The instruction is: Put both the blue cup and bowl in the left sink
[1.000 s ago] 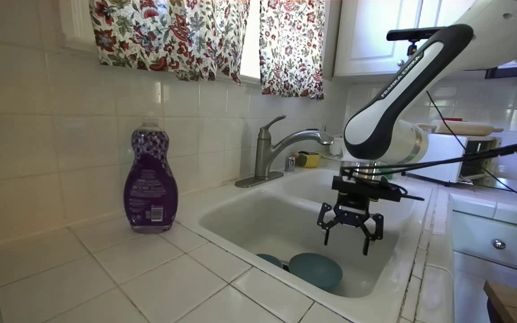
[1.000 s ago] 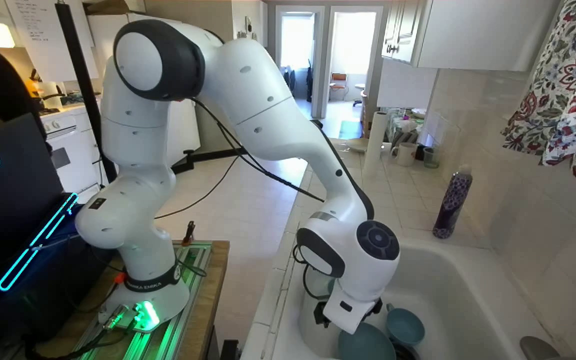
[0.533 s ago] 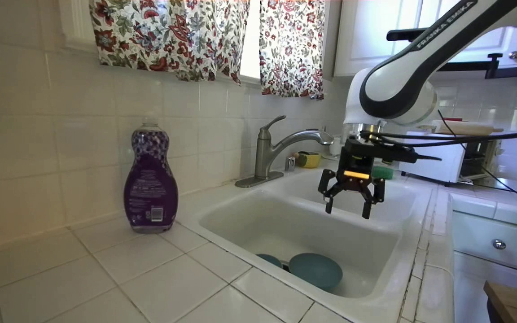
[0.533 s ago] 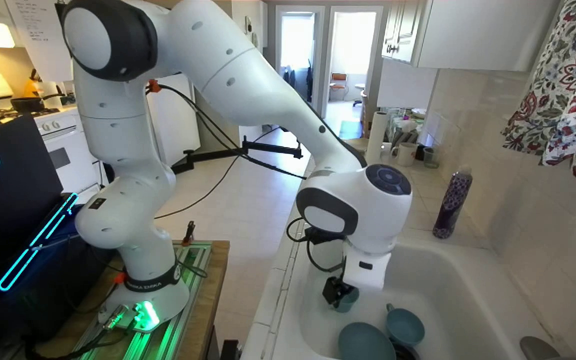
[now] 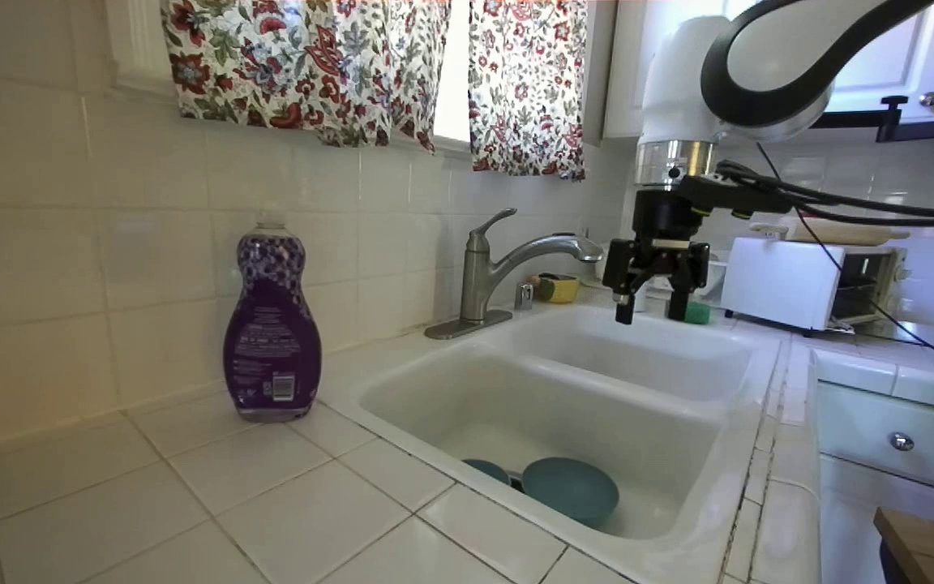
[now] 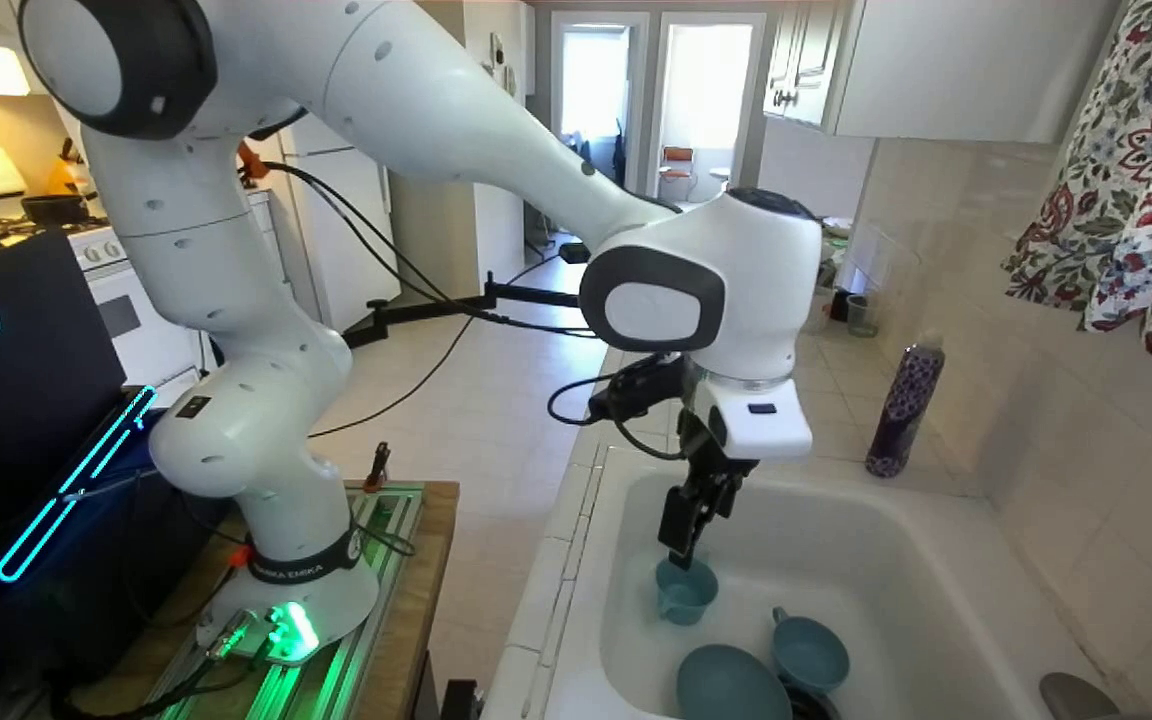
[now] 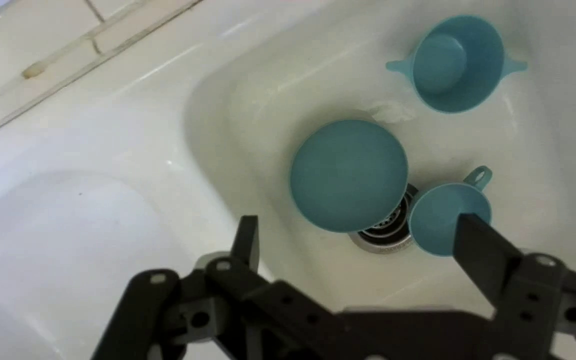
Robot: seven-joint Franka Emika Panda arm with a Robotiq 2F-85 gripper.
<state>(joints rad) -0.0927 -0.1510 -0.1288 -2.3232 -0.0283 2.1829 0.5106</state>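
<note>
Wrist view, left to right. Other basin (image 7: 73, 260): one. Left sink (image 7: 248, 140): one, holding bowl (image 7: 348, 175): one. Gripper (image 7: 358, 220): one, above the basins, jaws apart, released. Drain (image 7: 388, 237): one, partly hidden by bowl. One-handled blue cup (image 7: 435, 215): one, beside drain. Two-handled blue cup (image 7: 455, 65): one; both cups in left sink.

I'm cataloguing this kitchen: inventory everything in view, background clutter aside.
Curtains: two, multicoloured, at window.
Counter: one, white, below curtains.
Left sink: one, white, in counter.
Right sink: one, white, alongside.
Bowl: one, teal, left sink.
One-handled cup: one, teal, left sink.
Two-handled cup: one, teal, left sink.
Drain: one, metallic, left sink.
Faucet: one, silver, behind sinks.
Unclear item: one, yellow, near faucet.
Bottle: one, purple, on counter.
Toaster oven: one, white, beyond right sink.
Laptop: one, black, near arm.
Arm: one, mostly white, over sinks.
End effector: one, black, over sinks.
</note>
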